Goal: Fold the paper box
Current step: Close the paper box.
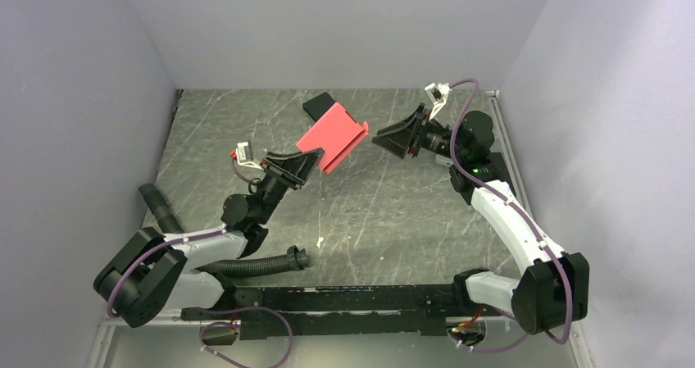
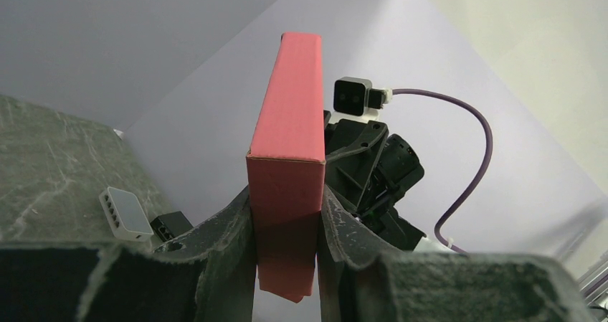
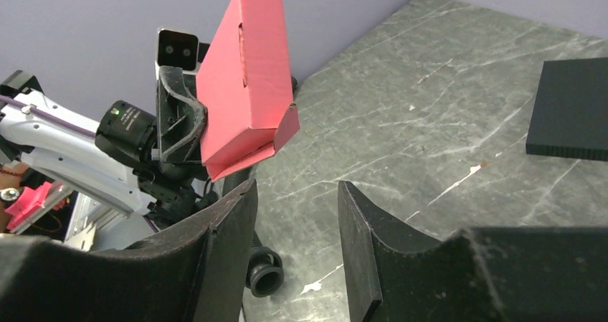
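The paper box (image 1: pixel 330 135) was largely formed into a flat rectangular shell, held above the desk (image 1: pixel 393 212) and pinched in the left jaws, with an end flap (image 3: pixel 285 127) unfolded, apparently left for the spread, empty right jaws just beside it.

One high view, two close
Top camera looks down from behind the arms over the desk (image 1: pixel 393 220); wrist cameras sit close behind the left pincer (image 2: pixel 285 193) and right pincer (image 3: pixel 297 189), facing each other, all sharing the paper box (image 1: pixel 332 137)
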Robot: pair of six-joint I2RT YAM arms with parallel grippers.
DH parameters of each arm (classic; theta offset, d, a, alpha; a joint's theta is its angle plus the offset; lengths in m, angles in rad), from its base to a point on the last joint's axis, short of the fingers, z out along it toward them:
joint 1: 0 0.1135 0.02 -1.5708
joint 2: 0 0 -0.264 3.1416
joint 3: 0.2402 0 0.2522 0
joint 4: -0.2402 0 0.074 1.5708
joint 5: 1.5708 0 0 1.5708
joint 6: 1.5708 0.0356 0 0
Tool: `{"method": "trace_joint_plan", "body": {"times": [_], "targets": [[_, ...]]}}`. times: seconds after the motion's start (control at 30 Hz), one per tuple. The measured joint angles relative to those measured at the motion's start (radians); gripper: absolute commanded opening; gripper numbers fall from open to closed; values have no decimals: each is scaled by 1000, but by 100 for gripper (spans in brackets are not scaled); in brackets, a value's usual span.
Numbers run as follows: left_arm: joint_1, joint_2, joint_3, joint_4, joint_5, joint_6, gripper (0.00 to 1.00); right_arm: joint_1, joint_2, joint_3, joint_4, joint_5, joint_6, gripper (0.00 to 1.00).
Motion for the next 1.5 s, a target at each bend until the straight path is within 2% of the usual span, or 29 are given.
{"method": "trace_joint_plan", "body": {"times": [0.27, 0.6, 1.33, 1.5], "targets": [[0, 12, 0, 0, 0, -18, 0, 11, 0, 0, 48, 6, -34, 48], [0, 23, 1, 0, 1, -23, 0, 16, 6, 0, 59, 11, -72, 37], [-5, 36, 3, 0, 4, -40, 0, 35, 40, 23, 77, 59, -12, 36], [-6, 36, 4, 0, 4, -40, 0, 48, 47, 35, 49, 84, -25, 30]]}}
